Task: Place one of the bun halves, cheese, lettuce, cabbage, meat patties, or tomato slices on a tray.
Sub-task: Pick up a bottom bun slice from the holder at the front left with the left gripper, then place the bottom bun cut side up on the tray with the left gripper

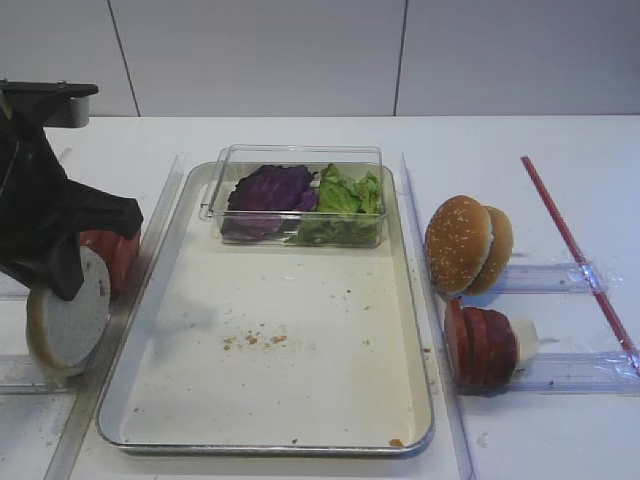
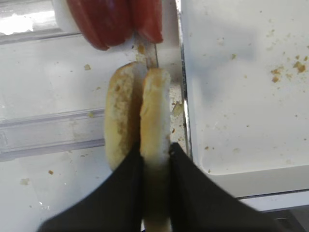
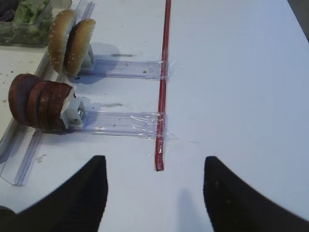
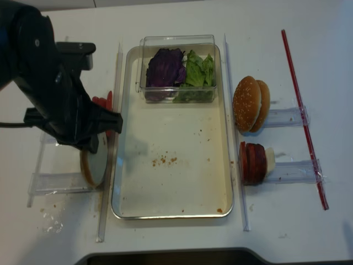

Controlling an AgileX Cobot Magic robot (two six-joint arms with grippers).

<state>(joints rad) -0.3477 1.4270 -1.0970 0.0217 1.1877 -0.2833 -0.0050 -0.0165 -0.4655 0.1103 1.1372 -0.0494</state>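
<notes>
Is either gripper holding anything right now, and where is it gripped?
The left gripper pinches a bun half across its edge, standing on edge beside the tray. The right gripper is open and empty.

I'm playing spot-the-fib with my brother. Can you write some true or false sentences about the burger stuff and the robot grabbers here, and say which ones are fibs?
1. The left gripper is pinching a pale bun half. True.
2. The tray already has a bun half lying in it. False: only crumbs and a clear box are on it.
3. The purple cabbage and green lettuce sit in the clear box. True.
4. The right gripper is holding a meat patty. False: it is open and holds nothing.
5. The sesame buns are to the left of the tray. False: they stand to its right.
</notes>
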